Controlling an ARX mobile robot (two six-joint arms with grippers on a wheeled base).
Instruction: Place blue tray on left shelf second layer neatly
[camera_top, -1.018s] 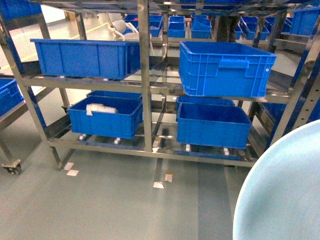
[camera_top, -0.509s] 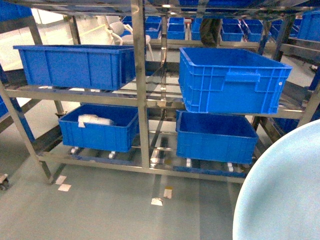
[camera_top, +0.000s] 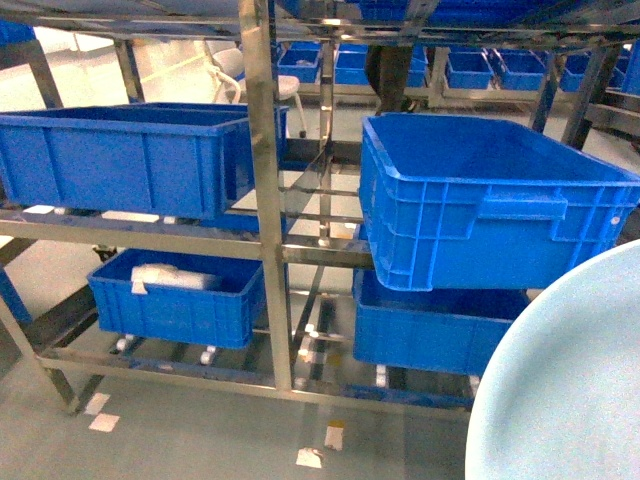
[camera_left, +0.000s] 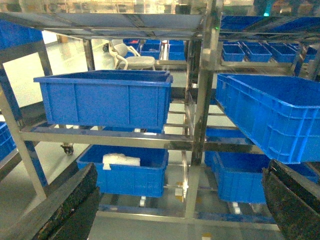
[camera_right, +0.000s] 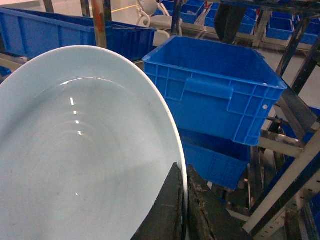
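right gripper (camera_right: 182, 200) clamping blue tray (camera_right: 75, 150) rim, raised

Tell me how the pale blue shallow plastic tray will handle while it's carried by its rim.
The pale blue shallow plastic tray looks thin and probably light. Its glossy, reflective surface suggests it may slip. The right gripper pinches only one rim edge, so the wide dish could likely sag or swing. It holds its shape now, so it seems fairly stiff.

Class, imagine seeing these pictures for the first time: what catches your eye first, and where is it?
The pale blue tray fills the right wrist view, its rim pinched by the right gripper. Behind it, deep blue crates sit on the steel shelf, one tilted on the right.
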